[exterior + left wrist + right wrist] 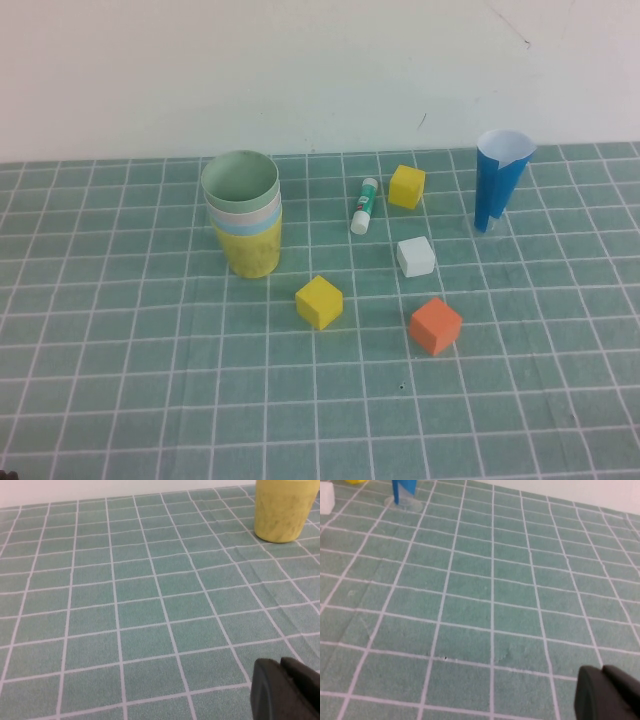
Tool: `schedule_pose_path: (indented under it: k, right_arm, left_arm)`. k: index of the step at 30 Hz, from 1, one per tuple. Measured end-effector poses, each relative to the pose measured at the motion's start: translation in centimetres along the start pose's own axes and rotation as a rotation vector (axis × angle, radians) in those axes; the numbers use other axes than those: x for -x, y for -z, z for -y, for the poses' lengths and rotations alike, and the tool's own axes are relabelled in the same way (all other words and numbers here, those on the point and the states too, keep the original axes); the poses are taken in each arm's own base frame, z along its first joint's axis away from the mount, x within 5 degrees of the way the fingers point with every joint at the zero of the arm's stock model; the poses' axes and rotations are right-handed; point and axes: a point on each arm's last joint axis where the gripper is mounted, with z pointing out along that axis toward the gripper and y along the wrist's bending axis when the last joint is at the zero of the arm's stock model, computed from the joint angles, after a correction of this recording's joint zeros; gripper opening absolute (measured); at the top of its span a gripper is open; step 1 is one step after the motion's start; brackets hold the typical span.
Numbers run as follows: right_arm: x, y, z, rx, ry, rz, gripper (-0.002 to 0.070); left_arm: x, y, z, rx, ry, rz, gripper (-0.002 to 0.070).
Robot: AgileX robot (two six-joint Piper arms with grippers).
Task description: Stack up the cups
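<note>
Nearest you in the high view is a wide stretch of bare green gridded surface, open from side to side. Neither arm reaches into that view. Your left tool shows only in its own wrist view, its dark fingers pressed together and closed on nothing, well above the cloth, with the yellow cup well ahead of it. Your right tool shows the same way: closed, empty, well above bare squares, the foot of the blue paper cone far ahead.

Farther in, the orange cube and a yellow cube sit apart from each other, with a white cube just behind them. The cups stand nested in one upright stack left of centre: yellow outermost at the bottom, then light blue and pale pink rims, pale green on top. Clear cloth lies all round it. A glue stick lies to its right, beside a second yellow cube. The cone stands upright toward the right, near the surface's far edge, where the white wall begins.
</note>
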Motion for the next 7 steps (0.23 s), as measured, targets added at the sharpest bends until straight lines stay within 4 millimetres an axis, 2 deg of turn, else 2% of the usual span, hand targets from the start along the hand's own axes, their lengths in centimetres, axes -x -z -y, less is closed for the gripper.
schedule_pose_path:
  k: [7]
  right_arm:
    - [0.03,0.00,0.03,-0.004,0.009,0.003,-0.0001]
  left_arm:
    - [0.00,0.00,0.00,0.000,0.000,0.000,-0.0002]
